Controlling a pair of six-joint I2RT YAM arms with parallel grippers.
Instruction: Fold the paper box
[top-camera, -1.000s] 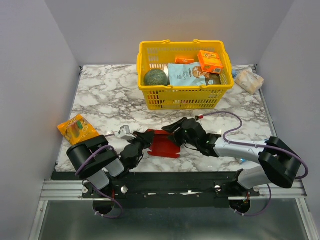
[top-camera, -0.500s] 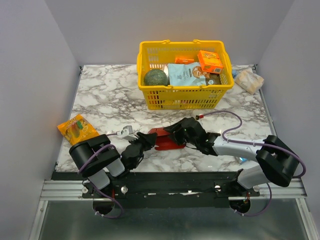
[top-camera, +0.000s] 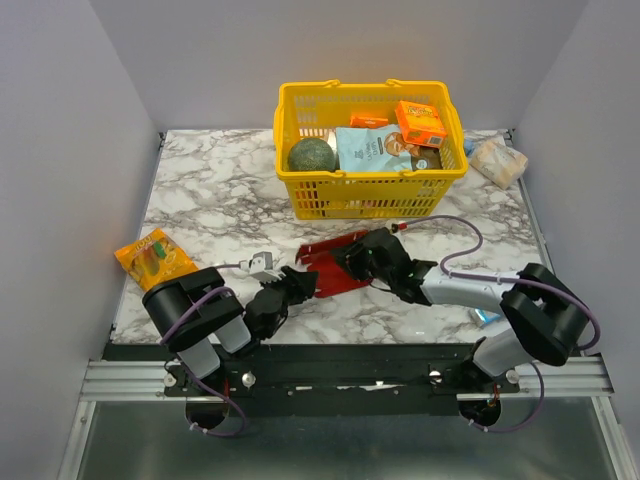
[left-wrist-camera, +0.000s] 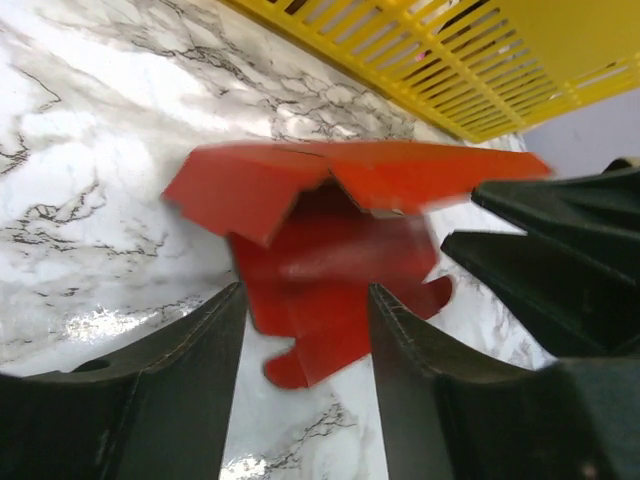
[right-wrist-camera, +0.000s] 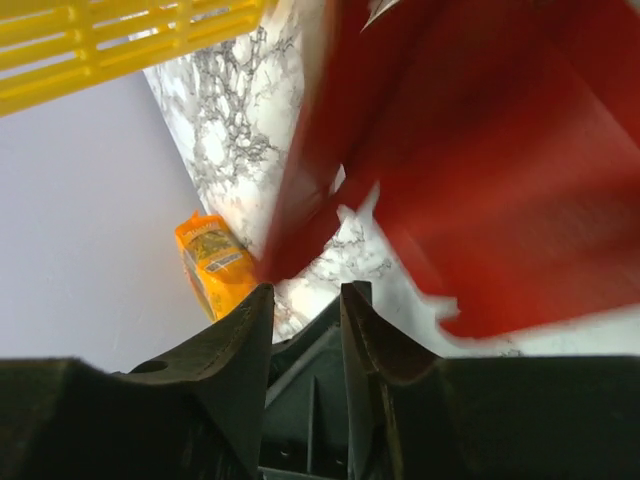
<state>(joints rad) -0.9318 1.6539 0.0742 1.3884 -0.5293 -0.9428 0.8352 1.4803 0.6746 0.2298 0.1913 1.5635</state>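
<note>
Arms lay low over the near edge of the marble table (top-camera: 200, 205), both angled inward toward each other. The left gripper (top-camera: 296, 283) sat at the seven o'clock corner of the paper box (top-camera: 322, 268), its fingers (left-wrist-camera: 190, 380) apart and gripping nothing. The right gripper (top-camera: 352, 262) met the box from its three o'clock side. Its fingers were not clamped on the red card. The box stood tilted, one panel raised off the marble, and the yellow basket (top-camera: 300, 190) stood beyond it at twelve o'clock.

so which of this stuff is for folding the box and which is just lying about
For the job: red paper box, left tool, right tool.
Lying about: yellow basket and the groceries in it, orange snack packet, pale packet.
</note>
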